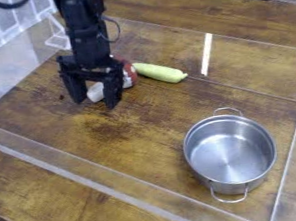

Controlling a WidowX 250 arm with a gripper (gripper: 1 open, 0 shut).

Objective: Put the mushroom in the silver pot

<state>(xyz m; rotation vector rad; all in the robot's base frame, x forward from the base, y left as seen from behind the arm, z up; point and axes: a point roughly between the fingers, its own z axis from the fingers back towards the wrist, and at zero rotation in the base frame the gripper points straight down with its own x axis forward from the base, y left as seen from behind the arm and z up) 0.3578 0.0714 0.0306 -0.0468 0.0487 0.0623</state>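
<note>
A black robot arm reaches straight down at the upper left of the wooden bench (127,135), which is bounded by clear acrylic walls. Its gripper (94,94) points at the bench top with its two dark fingers (73,89) spread wide apart, nothing clamped between them. The fingertips are low, at or just above the wood.

The mushroom (101,89) lies on its side on the bench between the spread fingers; its white stem shows in the gap, and a bit of its red-brown cap peeks out to the right of the right-hand finger. Whether the fingers touch it cannot be told from this view.

Just to the right of the mushroom lies a long yellow-green vegetable (163,74), angled across the wood, close to the cap but outside the gripper.

The silver pot (229,151) stands upright at the lower right of the bench, well apart from the gripper and the mushroom. Its inside is bare shiny steel, and two small loop handles show on its rim, one at the top and one at the bottom.
</note>
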